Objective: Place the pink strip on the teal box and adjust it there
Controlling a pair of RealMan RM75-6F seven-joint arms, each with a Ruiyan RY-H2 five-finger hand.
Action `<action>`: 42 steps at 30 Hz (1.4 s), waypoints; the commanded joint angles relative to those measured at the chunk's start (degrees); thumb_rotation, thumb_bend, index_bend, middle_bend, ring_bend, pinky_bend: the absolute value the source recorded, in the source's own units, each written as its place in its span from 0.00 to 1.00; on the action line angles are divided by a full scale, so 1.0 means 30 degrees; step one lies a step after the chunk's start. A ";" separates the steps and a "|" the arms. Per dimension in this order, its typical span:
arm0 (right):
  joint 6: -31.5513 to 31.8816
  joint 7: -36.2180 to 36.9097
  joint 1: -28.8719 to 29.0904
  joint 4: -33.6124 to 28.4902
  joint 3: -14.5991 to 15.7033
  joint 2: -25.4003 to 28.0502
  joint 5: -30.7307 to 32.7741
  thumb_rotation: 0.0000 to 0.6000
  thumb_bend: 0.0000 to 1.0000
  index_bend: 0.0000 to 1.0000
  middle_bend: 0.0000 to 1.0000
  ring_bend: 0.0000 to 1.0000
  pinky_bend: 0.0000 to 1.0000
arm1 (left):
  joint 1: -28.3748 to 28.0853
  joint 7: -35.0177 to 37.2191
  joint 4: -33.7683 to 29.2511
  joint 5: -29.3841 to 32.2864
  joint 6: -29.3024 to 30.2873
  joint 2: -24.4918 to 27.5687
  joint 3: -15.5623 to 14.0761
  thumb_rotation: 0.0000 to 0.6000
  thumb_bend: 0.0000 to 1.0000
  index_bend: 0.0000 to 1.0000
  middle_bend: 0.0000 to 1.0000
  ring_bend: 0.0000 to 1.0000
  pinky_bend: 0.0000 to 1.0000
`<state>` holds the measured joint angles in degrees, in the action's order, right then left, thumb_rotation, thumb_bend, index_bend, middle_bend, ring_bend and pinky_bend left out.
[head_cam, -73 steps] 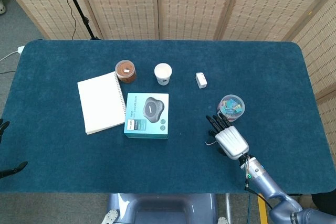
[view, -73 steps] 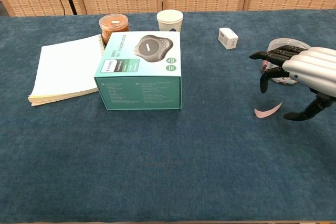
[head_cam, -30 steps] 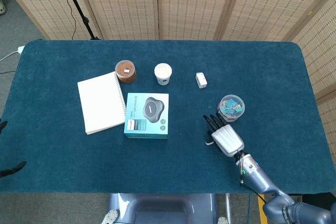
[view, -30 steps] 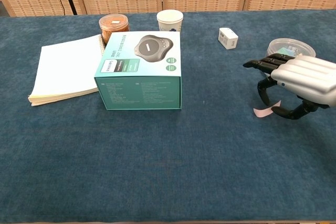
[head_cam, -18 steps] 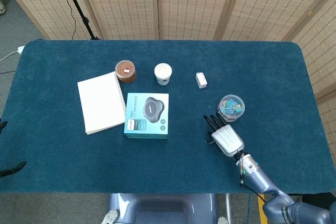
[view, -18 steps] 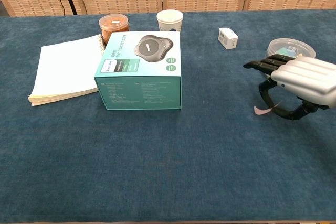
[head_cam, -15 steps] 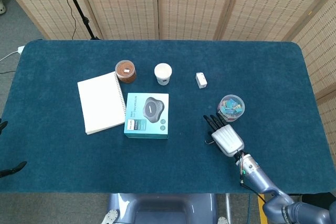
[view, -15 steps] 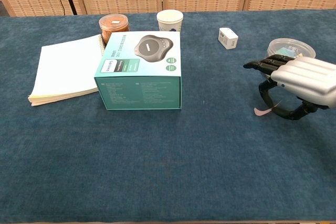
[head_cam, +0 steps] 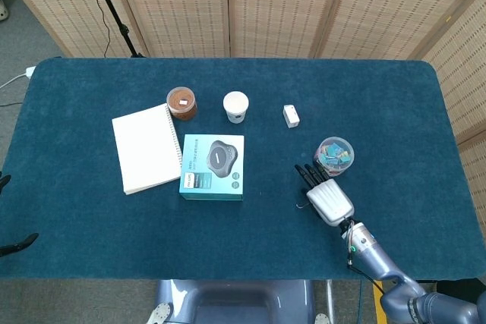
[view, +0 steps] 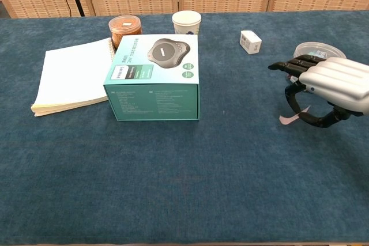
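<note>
The teal box (head_cam: 213, 166) lies at mid-table, a picture of a grey device on its lid (view: 154, 56). Well to its right, the pink strip (view: 288, 118) shows in the chest view as a small curled piece; its left end is at the cloth and its right end rises into my right hand (view: 330, 86). That hand (head_cam: 327, 199) hovers low, palm down, and pinches the strip between thumb and a finger. Of my left hand (head_cam: 6, 214), only dark fingertips show at the head view's far left edge, spread apart with nothing in them.
A white spiral notebook (head_cam: 146, 148) lies left of the box. Behind the box stand a brown jar (head_cam: 181, 103) and a paper cup (head_cam: 236, 106). A small white box (head_cam: 291, 116) and a clear tub of clips (head_cam: 335, 155) sit near my right hand.
My right hand came down over the strip and its thumb and finger closed on it. In the last half second the hand rose slightly. The box has not moved.
</note>
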<state>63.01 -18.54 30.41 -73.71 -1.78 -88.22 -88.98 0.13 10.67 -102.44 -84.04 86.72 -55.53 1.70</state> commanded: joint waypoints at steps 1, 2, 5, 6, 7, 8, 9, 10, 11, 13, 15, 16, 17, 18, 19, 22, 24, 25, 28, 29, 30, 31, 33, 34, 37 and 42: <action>0.0374 -0.0027 -0.0053 -0.0360 -0.0153 0.0244 -0.0077 1.00 0.57 0.58 0.00 0.00 0.00 | -0.0004 0.0031 0.0000 -0.0005 -0.0015 0.0012 -0.0006 1.00 0.00 0.00 0.00 0.00 0.00; 0.0553 -0.0046 -0.0069 -0.0535 -0.0228 0.0364 -0.0112 1.00 0.57 0.58 0.00 0.00 0.00 | -0.0001 0.0031 0.0003 0.0001 -0.0013 0.0010 -0.0004 1.00 0.00 0.00 0.00 0.00 0.00; 0.0956 -0.0084 -0.0079 -0.1035 -0.0416 0.0673 -0.0216 1.00 0.57 0.58 0.00 0.00 0.00 | 0.0004 0.0060 -0.0005 -0.0004 -0.0012 0.0018 -0.0010 1.00 0.00 0.00 0.00 0.00 0.00; 0.1102 -0.0109 -0.0070 -0.1267 -0.0502 0.0810 -0.0256 1.00 0.57 0.58 0.00 0.00 0.00 | 0.0010 0.0073 -0.0007 -0.0007 -0.0004 0.0024 -0.0012 1.00 0.00 0.00 0.00 0.00 0.00; 0.1180 -0.0137 -0.0058 -0.1412 -0.0557 0.0893 -0.0278 1.00 0.57 0.58 0.00 0.00 0.00 | 0.0013 0.0078 -0.0009 -0.0011 0.0002 0.0028 -0.0013 1.00 0.00 0.00 0.00 0.00 0.00; 0.1315 -0.0175 -0.0010 -0.1652 -0.0688 0.1018 -0.0319 1.00 0.58 0.58 0.00 0.00 0.00 | 0.0018 0.0093 -0.0010 -0.0018 0.0009 0.0029 -0.0016 1.00 0.00 0.00 0.00 0.00 0.00; 0.1353 -0.0211 0.0028 -0.1801 -0.0770 0.1096 -0.0314 1.00 0.58 0.58 0.00 0.00 0.00 | 0.0019 0.0099 -0.0010 -0.0026 0.0009 0.0033 -0.0019 1.00 0.00 0.00 0.00 0.00 0.00; 0.1392 -0.0291 0.0112 -0.2004 -0.0931 0.1197 -0.0287 1.00 0.58 0.58 0.00 0.00 0.00 | 0.0020 0.0112 -0.0007 -0.0037 0.0002 0.0040 -0.0029 1.00 0.00 0.00 0.00 0.00 0.00; 0.1412 -0.0365 0.0178 -0.2129 -0.1061 0.1258 -0.0253 1.00 0.58 0.58 0.00 0.00 0.00 | 0.0022 0.0123 -0.0005 -0.0047 0.0001 0.0045 -0.0036 1.00 0.00 0.00 0.00 0.00 0.00; 0.1386 -0.0661 0.0411 -0.2485 -0.1477 0.1391 -0.0071 1.00 0.58 0.58 0.00 0.00 0.00 | 0.0034 0.0170 0.0007 -0.0076 0.0019 0.0060 -0.0047 1.00 0.00 0.00 0.00 0.00 0.00; 0.1103 -0.1031 0.1075 -0.2813 -0.2302 0.1452 0.0166 1.00 0.58 0.58 0.00 0.00 0.00 | 0.0045 0.0261 0.0032 -0.0082 0.0029 0.0090 -0.0048 1.00 0.00 0.00 0.00 0.00 0.00; 0.0979 -0.1159 0.1187 -0.2883 -0.2420 0.1471 0.0283 1.00 0.59 0.58 0.00 0.00 0.00 | 0.0042 0.0279 0.0038 -0.0092 0.0018 0.0098 -0.0054 1.00 0.00 0.00 0.00 0.00 0.00; 0.0828 -0.1326 0.1362 -0.2970 -0.2607 0.1477 0.0433 1.00 0.59 0.58 0.00 0.00 0.00 | 0.0037 0.0301 0.0043 -0.0106 0.0004 0.0107 -0.0063 1.00 0.00 0.00 0.00 0.00 0.00; 0.0732 -0.1422 0.1478 -0.3013 -0.2728 0.1468 0.0535 1.00 0.59 0.58 0.00 0.00 0.00 | 0.0034 0.0307 0.0048 -0.0115 -0.0005 0.0111 -0.0069 1.00 0.00 0.00 0.00 0.00 0.00; 0.0580 -0.1567 0.1651 -0.3074 -0.2902 0.1451 0.0693 1.00 0.59 0.58 0.00 0.00 0.00 | 0.0031 0.0313 0.0057 -0.0128 -0.0013 0.0115 -0.0076 1.00 0.00 0.00 0.00 0.00 0.00; 0.0106 -0.2282 0.2397 -0.3333 -0.3656 0.1281 0.1228 1.00 0.59 0.58 0.00 0.00 0.00 | 0.0011 0.0317 0.0061 -0.0083 -0.0065 0.0121 -0.0068 1.00 0.00 0.00 0.00 0.00 0.00; -0.0005 -0.2589 0.2613 -0.3480 -0.3863 0.1197 0.1470 1.00 0.59 0.58 0.00 0.00 0.00 | -0.0005 0.0292 0.0051 -0.0059 -0.0097 0.0122 -0.0063 1.00 0.00 0.00 0.00 0.00 0.00; -0.0040 -0.2704 0.2707 -0.3540 -0.3947 0.1153 0.1549 1.00 0.59 0.58 0.00 0.00 0.00 | -0.0013 0.0281 0.0045 -0.0051 -0.0113 0.0119 -0.0062 1.00 0.00 0.00 0.00 0.00 0.00; -0.0110 -0.3260 0.3282 -0.3720 -0.4404 0.0749 0.1757 1.00 0.60 0.59 0.00 0.00 0.00 | -0.0053 0.0189 0.0022 -0.0053 -0.0188 0.0097 -0.0074 1.00 0.00 0.00 0.00 0.00 0.00; -0.0100 -0.3377 0.3399 -0.3700 -0.4490 0.0621 0.1801 1.00 0.61 0.59 0.00 0.00 0.00 | -0.0057 0.0168 0.0017 -0.0049 -0.0195 0.0094 -0.0076 1.00 0.00 0.00 0.00 0.00 0.00; -0.0081 -0.3565 0.3608 -0.3651 -0.4635 0.0369 0.1899 1.00 0.61 0.59 0.00 0.00 0.00 | -0.0062 0.0134 0.0005 -0.0034 -0.0206 0.0089 -0.0074 1.00 0.00 0.00 0.00 0.00 0.00; -0.0078 -0.3695 0.3807 -0.3601 -0.4744 0.0120 0.1985 1.00 0.61 0.59 0.00 0.00 0.00 | -0.0066 0.0117 0.0001 -0.0013 -0.0214 0.0080 -0.0070 1.00 0.00 0.00 0.00 0.00 0.00; -0.0205 -0.3901 0.4198 -0.3396 -0.4874 -0.0337 0.2095 1.00 0.62 0.59 0.00 0.00 0.00 | -0.0067 0.0097 -0.0007 0.0008 -0.0226 0.0077 -0.0071 1.00 0.00 0.00 0.00 0.00 0.00; -0.0303 -0.3998 0.4401 -0.3272 -0.4929 -0.0589 0.2222 1.00 0.62 0.59 0.00 0.00 0.00 | -0.0073 0.0083 -0.0013 0.0019 -0.0238 0.0071 -0.0068 1.00 0.00 0.00 0.00 0.00 0.00; -0.0554 -0.4271 0.4856 -0.2925 -0.5027 -0.1113 0.2511 1.00 0.62 0.59 0.00 0.00 0.00 | -0.0089 0.0035 -0.0016 0.0005 -0.0263 0.0058 -0.0079 1.00 0.00 0.00 0.00 0.00 0.00; -0.0782 -0.4705 0.5555 -0.2504 -0.5192 -0.2080 0.2978 1.00 0.62 0.59 0.00 0.00 0.00 | -0.0125 -0.0067 -0.0035 -0.0012 -0.0313 0.0034 -0.0090 1.00 0.00 0.00 0.00 0.00 0.00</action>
<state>60.88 -32.12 46.49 -81.72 -17.15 -93.57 -80.50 -0.24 10.47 -102.54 -84.08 85.77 -55.42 1.43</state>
